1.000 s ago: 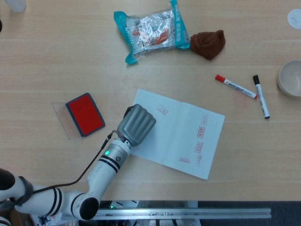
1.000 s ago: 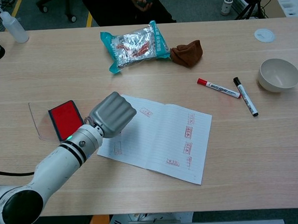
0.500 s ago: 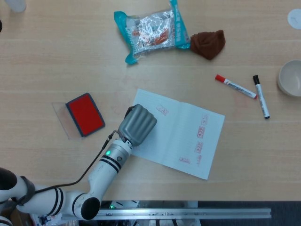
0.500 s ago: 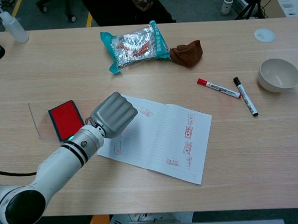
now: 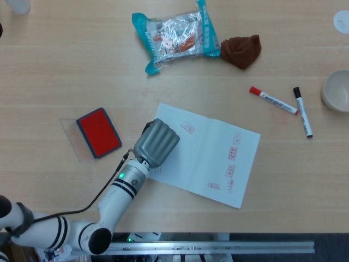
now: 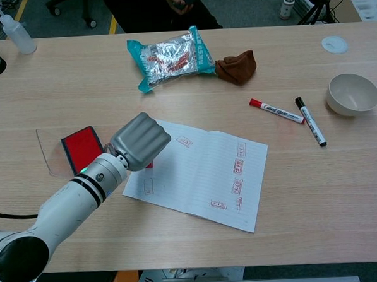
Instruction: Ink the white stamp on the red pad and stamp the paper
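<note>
My left hand [image 5: 157, 143] [image 6: 140, 141] hovers over the left edge of the white lined paper [image 5: 212, 158] [image 6: 203, 172], fingers curled into a fist. The stamp is almost wholly hidden inside it; only a small red bit of the stamp [image 6: 149, 164] peeks out beneath the hand in the chest view. The red ink pad [image 5: 98, 132] [image 6: 83, 149] lies just left of the hand, beside its clear lid [image 5: 70, 134]. Several red prints mark the paper, mostly on its right half. My right hand shows in neither view.
A teal snack bag [image 5: 175, 34] and a brown cloth [image 5: 241, 50] lie at the back. A red marker [image 5: 272, 100], a black marker [image 5: 303, 112] and a white bowl [image 5: 337, 90] sit to the right. A bottle [image 6: 16, 34] stands far left.
My left forearm has swung a little to the left and the hand has shifted slightly toward the pad. A red bit now shows under the hand in the chest view.
</note>
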### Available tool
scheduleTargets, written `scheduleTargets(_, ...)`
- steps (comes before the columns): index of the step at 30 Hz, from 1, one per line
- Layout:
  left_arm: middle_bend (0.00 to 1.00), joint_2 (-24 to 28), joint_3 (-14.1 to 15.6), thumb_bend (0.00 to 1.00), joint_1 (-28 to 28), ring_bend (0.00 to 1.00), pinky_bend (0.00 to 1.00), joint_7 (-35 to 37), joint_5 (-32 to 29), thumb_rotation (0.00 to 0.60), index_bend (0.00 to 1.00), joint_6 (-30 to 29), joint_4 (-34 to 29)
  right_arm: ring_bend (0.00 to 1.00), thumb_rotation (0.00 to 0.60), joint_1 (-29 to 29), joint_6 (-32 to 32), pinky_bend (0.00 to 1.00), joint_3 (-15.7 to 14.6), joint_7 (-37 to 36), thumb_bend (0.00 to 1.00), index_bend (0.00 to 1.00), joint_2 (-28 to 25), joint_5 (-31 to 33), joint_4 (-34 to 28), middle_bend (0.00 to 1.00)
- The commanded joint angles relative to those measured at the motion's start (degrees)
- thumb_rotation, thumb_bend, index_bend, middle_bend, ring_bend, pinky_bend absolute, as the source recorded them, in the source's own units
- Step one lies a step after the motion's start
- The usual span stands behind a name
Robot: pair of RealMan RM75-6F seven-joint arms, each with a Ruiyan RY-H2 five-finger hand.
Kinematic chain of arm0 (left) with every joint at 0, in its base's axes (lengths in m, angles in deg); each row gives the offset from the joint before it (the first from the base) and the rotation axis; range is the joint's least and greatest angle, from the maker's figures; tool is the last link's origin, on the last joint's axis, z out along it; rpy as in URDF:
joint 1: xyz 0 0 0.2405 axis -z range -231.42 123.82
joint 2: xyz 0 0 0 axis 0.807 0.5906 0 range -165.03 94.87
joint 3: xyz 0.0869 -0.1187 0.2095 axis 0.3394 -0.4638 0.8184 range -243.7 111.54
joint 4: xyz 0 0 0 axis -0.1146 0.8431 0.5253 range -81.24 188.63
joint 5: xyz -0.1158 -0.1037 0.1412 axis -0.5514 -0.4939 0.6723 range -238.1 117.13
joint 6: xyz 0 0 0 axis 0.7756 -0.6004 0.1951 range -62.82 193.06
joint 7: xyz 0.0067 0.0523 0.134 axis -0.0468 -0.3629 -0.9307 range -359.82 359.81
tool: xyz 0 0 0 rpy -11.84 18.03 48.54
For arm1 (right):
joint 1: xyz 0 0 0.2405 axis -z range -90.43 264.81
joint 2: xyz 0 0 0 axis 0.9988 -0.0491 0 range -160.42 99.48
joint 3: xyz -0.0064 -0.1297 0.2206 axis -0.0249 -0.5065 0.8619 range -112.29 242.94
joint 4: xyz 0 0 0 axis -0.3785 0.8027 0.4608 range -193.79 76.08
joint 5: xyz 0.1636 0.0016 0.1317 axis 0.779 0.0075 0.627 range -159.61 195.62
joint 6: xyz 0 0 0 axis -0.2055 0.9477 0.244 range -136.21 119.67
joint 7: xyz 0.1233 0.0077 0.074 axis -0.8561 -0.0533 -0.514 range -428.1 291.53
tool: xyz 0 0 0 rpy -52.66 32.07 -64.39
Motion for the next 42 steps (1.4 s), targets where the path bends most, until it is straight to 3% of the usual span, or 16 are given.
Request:
scheduleTargets(1, 1.00, 2.51, -0.58, 0.26, 0.34, 1.00, 1.00, 0.18, 1.22, 0.600, 0.65, -1.02, -2.75, 0.29, 0.600, -0.07, 0.01, 0.32, 0.03, -0.06, 0.20, 0.24, 0.06, -0.10, -0.03, 0.36)
scheduleTargets(11, 1.00, 7.30, 0.07, 0.26, 0.25, 1.00, 1.00, 0.86, 2.46, 0.600, 0.65, -1.68, -4.93, 0.29, 0.600, -0.49, -0.11, 0.32, 0.08, 0.16, 0.20, 0.24, 0.39, -0.70, -0.33, 0.36)
scheduleTargets(22, 1.00, 6.57, 1.77, 0.26, -0.54, 1.00, 1.00, 2.96, 2.82, 0.600, 0.64, -0.07, 1.25, 0.29, 0.600, -0.24, 0.08, 0.32, 0.02, 0.76, 0.20, 0.25, 0.19, -0.52, -0.88, 0.36)
scheduleTargets(42, 1.00, 4.61, 0.87, 0.26, -1.82, 1.00, 1.00, 5.09, 2.05, 0.600, 0.62, 1.07, 7.99, 0.29, 0.600, -0.26, 0.02, 0.32, 0.07, 1.56, 0.20, 0.24, 0.03, -0.48, -1.63, 0.36)
